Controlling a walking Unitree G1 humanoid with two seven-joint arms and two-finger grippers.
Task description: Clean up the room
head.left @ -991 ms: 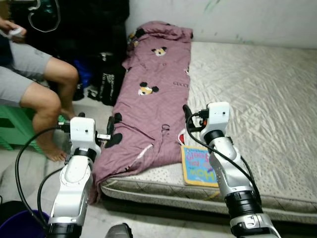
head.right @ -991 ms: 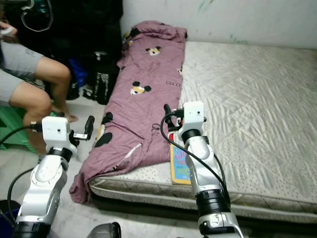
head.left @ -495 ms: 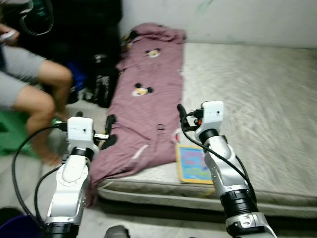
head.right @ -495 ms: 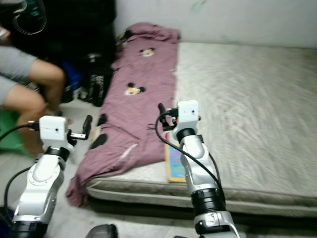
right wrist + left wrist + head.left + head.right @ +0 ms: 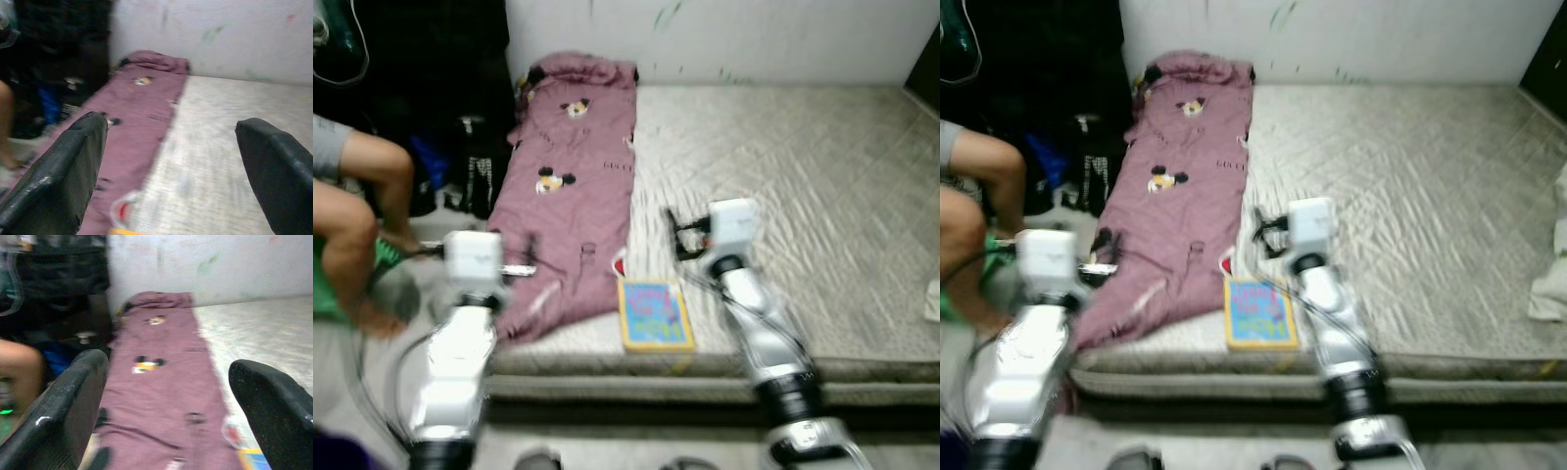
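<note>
Both hands empty, fingers spread wide. Right hand [image 5: 677,238] hovers over mattress [image 5: 803,176] near book [image 5: 655,315]; left hand [image 5: 530,264] beside purple blanket [image 5: 570,196]. Body turning right, grippers pointing forward.

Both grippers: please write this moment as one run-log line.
left gripper: open, empty | right gripper: open, empty | blanket: on mattress | book: at mattress edge

I am turning my body rightward, so the mattress [image 5: 822,186] is sliding left and showing its far right side, and the seated person [image 5: 347,211] is slipping toward the edge. Everything is blurring as I move.
</note>
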